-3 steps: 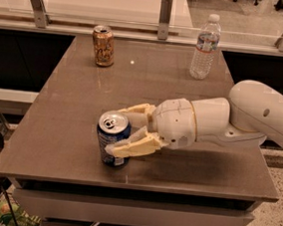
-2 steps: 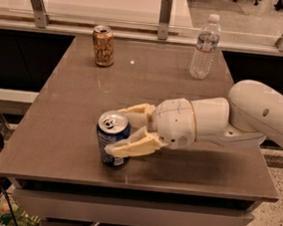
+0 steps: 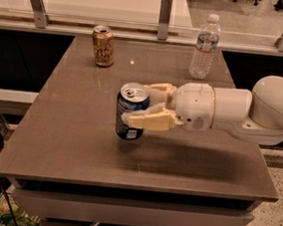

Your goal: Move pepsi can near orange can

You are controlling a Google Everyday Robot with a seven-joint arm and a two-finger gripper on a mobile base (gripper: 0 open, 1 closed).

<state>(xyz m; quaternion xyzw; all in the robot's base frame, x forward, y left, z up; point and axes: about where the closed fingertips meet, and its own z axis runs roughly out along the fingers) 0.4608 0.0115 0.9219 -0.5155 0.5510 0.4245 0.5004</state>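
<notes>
The pepsi can (image 3: 130, 115) is blue with a silver top and is held upright just above the middle of the brown table (image 3: 70, 128). My gripper (image 3: 136, 103) reaches in from the right on a white arm, and its cream fingers (image 3: 148, 120) are shut on the can's sides. The orange can (image 3: 103, 45) is orange-gold and stands upright at the table's far left, well apart from the pepsi can.
A clear water bottle (image 3: 205, 45) stands at the far right of the table. A rail with metal posts (image 3: 165, 10) runs along the far edge. The arm's white body (image 3: 261, 114) hangs over the table's right side.
The gripper has lifted the pepsi can off the table and carried it a little farther back and to the right. The orange can and bottle have not moved.
</notes>
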